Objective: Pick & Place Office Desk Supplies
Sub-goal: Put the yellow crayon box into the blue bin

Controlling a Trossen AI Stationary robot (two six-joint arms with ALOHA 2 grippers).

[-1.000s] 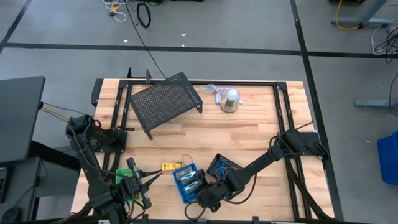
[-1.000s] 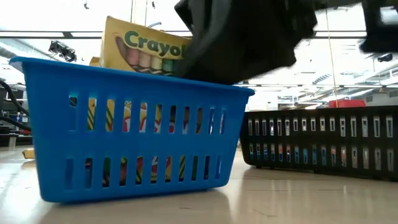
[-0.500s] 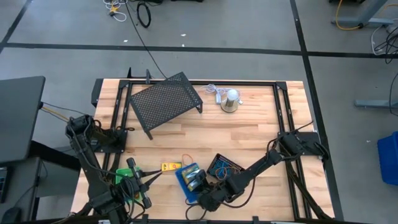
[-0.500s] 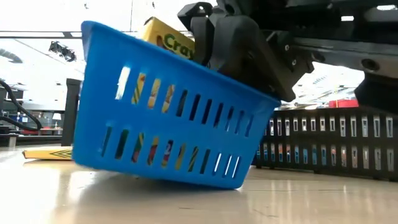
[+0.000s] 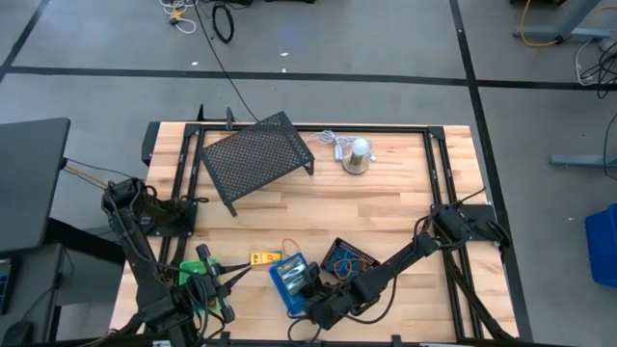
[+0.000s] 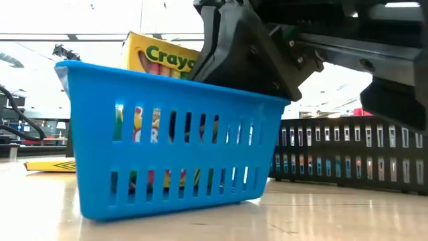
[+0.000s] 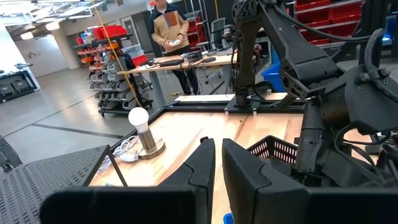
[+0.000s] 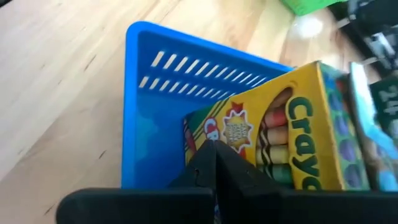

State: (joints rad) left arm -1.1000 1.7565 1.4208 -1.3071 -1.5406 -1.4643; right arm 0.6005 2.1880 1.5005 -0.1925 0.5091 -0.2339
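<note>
We see the wooden desk point(image 5: 386, 207) from above, with the large black mesh rack point(image 5: 255, 157) lying toward its far left part and the silver dome-shaped thing point(image 5: 358, 155) with its white cord to the rack's right. Both arms sit at the near edge.

The right arm stretches from its base at the desk's right side, low and diagonal, down to the blue tray point(image 5: 291, 281) near the middle of the near edge. The right claw point(image 5: 313, 286) reaches into that tray from its right side. From the right wrist camera, its two dark fingers point(image 8: 208, 168) are pressed together with no gap, touching the front of a crayon box point(image 8: 292, 140) standing in the tray point(image 8: 149, 112); we cannot tell whether anything is pinched between them. In the low view the tray point(image 6: 167, 147) sits flat on the desk, with the box point(image 6: 164, 57) rising above its rim and the dark claw body leaning in over the right rim.

The left arm is folded at the near left corner, its claw point(image 5: 229, 280) pointing right toward a second crayon box point(image 5: 262, 258) lying flat on the desk. Its fingers point(image 7: 205, 165) stand almost together, a thin slit between them, holding nothing.

A black-mesh tray point(image 5: 347, 257) sits just right of the blue one, with coloured loops inside. A green tray point(image 5: 196, 280) lies under the left arm. An orange loop point(image 5: 288, 247) lies beside the flat box.
</note>
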